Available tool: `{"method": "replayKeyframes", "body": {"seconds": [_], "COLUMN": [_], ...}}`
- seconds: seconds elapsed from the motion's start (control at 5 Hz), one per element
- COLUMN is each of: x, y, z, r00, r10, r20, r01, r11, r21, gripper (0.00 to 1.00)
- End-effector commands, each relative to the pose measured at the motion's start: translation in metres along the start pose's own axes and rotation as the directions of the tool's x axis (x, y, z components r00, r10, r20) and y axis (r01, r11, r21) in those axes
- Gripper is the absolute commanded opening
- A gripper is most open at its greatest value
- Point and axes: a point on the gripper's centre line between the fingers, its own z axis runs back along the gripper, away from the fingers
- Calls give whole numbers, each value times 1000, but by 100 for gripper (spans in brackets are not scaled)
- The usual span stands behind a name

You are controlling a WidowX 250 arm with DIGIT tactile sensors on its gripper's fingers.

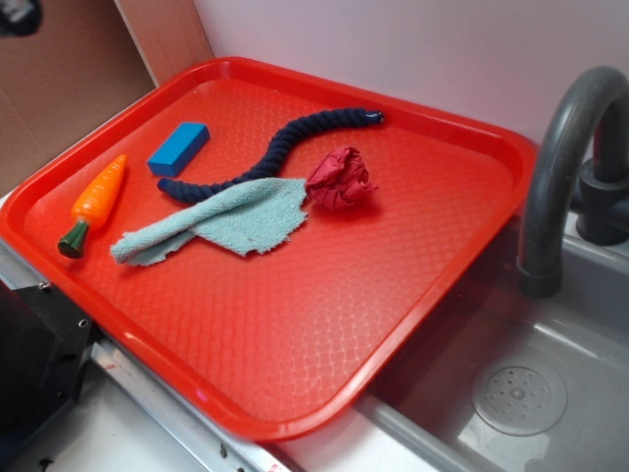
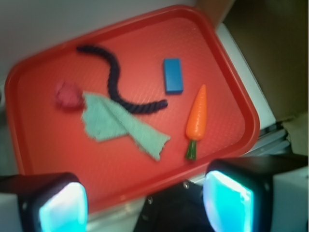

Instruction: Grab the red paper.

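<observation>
Two fingertips (image 2: 55, 205) frame the wrist view: the gripper (image 2: 142, 203) hangs high over the tray (image 2: 34, 159), jaws wide apart, empty, well apart from the red paper (image 2: 68, 94).

No writing, label, brand or number can be read on anything here, from either view.
</observation>
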Motion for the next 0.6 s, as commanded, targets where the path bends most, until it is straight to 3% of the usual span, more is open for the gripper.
{"method": "replayKeyframes", "body": {"seconds": [0.0, 0.2, 0.4], "x": [41, 56, 66], "y": [-35, -53, -71], "z": [-45, -63, -82], "r00": [989, 973, 960], "r10": [-144, -228, -269], "r20": [-42, -38, -78], "r01": [140, 223, 258], "r11": [987, 969, 957], "r21": [-73, -103, -131], "gripper": [100, 100, 100]}}
